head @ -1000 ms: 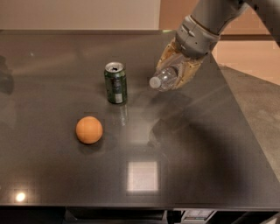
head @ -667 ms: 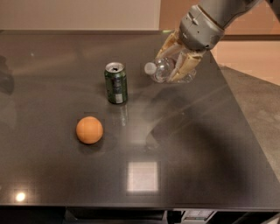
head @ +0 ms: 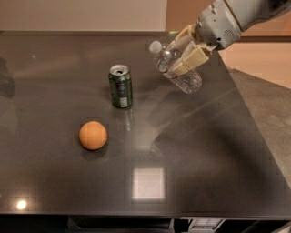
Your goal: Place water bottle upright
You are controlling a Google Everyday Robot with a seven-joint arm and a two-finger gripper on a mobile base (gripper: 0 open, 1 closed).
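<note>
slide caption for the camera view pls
Gripper holds tilted water bottle above dark table, beside green can and orange

One table, one orange, one green can, one water bottle in one gripper's fingers, upper right.

Table: dark grey, glossy, fills most of frame; far edge runs along the top, right edge slants down to lower right.
Wall, upper left: plain cream. Tan panel adjoins it, upper centre.
Floor, right edge: grey, with a paler peach strip above it.
Light: square white reflection on the table, lower centre; small bright spot, lower left.
Jaws: upper right, above the table's far right part, closed round the water bottle.
</note>
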